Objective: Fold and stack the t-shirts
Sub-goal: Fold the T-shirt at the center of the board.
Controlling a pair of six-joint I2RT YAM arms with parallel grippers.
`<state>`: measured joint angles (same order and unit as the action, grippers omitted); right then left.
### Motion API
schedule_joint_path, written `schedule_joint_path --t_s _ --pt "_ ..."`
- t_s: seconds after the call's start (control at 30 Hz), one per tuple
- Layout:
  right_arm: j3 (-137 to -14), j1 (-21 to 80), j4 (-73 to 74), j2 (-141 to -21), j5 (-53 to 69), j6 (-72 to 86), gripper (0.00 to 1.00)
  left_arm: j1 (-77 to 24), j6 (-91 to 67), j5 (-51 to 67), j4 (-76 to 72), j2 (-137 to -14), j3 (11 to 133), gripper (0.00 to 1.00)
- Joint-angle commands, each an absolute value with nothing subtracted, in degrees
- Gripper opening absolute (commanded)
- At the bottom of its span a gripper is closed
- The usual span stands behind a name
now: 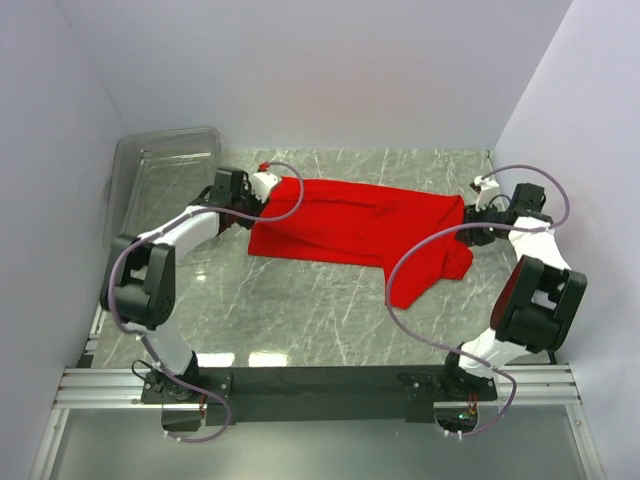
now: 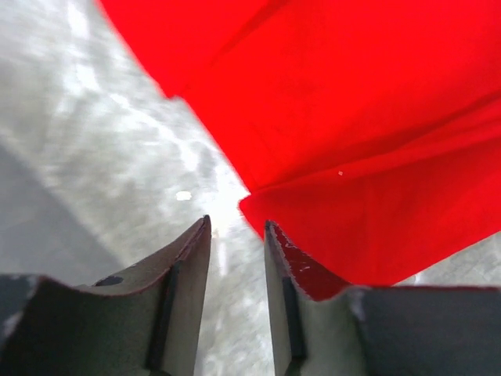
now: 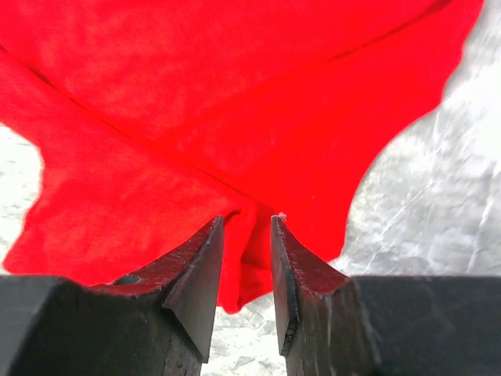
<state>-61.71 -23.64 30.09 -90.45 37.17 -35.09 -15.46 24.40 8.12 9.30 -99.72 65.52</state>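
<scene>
The red t-shirt (image 1: 350,225) lies spread across the back half of the marble table, with one part hanging forward at its right end. My left gripper (image 1: 262,200) is at the shirt's left end. In the left wrist view the left gripper (image 2: 237,223) is open, bare table shows between its jaws, and the shirt's edge (image 2: 352,117) lies just beyond the right fingertip. My right gripper (image 1: 468,228) is at the shirt's right end. In the right wrist view the right gripper (image 3: 246,219) is open low over the shirt (image 3: 196,94), with a raised fold between its tips.
A clear plastic bin (image 1: 165,165) stands at the back left, close behind the left arm. White walls close in the table at the left, back and right. The arms' mounting rail (image 1: 320,380) runs along the near edge.
</scene>
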Motion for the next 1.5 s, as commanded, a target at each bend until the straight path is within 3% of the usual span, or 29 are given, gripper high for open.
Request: schedule_joint_path --t_s 0.0,0.1,0.13,0.23,0.33,0.57,1.0,1.1,1.13,1.23,1.47 --pt "-63.19 -23.20 30.75 -85.87 41.82 -37.60 0.38 -15.64 21.54 5.54 5.98 -91.07 66.46 0.41" --pt "-64.25 -22.07 42.24 -85.96 48.59 -52.42 0.37 -15.64 18.46 4.83 5.01 -84.74 62.68 0.50" --pt "-64.16 -21.28 48.80 -86.04 49.13 -56.65 0.37 -15.64 16.98 4.83 4.57 -82.73 61.19 0.65" --pt "-61.45 -18.03 58.75 -85.61 48.17 -71.77 0.39 -15.47 12.67 4.66 3.43 -74.55 55.47 0.80" --pt "-56.19 -13.72 60.65 -82.64 43.43 -82.43 0.43 -15.29 7.15 4.57 3.08 -66.03 49.76 0.84" --pt "-47.99 -0.27 51.16 -79.80 31.47 -79.02 0.45 -14.94 -6.31 3.00 2.99 -48.98 39.21 0.95" --pt "-38.94 11.15 40.26 -79.01 24.79 -71.91 0.45 -14.85 -15.73 2.02 4.66 -41.92 34.54 0.97" --pt "-39.29 12.56 37.36 -80.50 24.26 -69.18 0.35 -14.85 -16.26 1.76 5.10 -42.45 35.15 0.97" --pt "-39.37 12.66 37.01 -80.59 24.17 -68.21 0.23 -14.85 -16.17 1.93 5.18 -42.63 35.42 0.97" --pt "-39.99 12.66 36.74 -80.25 24.70 -66.80 0.00 -14.85 -16.52 1.84 5.45 -42.28 35.51 0.97" --pt "-45.34 9.15 44.37 -74.19 31.62 -66.80 0.00 -14.85 -16.61 1.58 5.80 -40.87 34.54 0.98"
